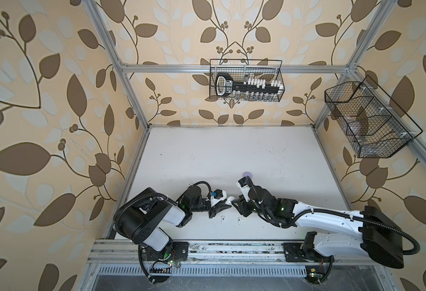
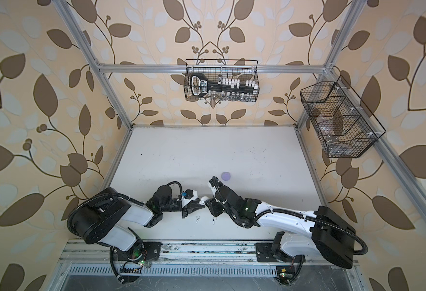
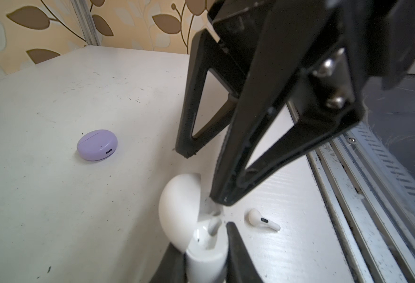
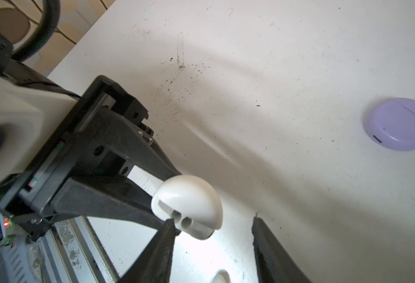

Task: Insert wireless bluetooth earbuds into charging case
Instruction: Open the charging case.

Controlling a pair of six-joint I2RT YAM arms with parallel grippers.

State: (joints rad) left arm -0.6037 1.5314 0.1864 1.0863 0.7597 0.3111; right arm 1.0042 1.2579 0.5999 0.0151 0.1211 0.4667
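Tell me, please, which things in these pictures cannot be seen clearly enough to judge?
- The lavender case: lid shut in both wrist views, contents hidden.
- The white case: in the left wrist view the right end effector partly covers its slots; whether a bud sits inside is unclear.
- The white earbuds: too small in both top views to tell their facing.
- A small white thing: cut off by the right wrist picture's edge, not identifiable.
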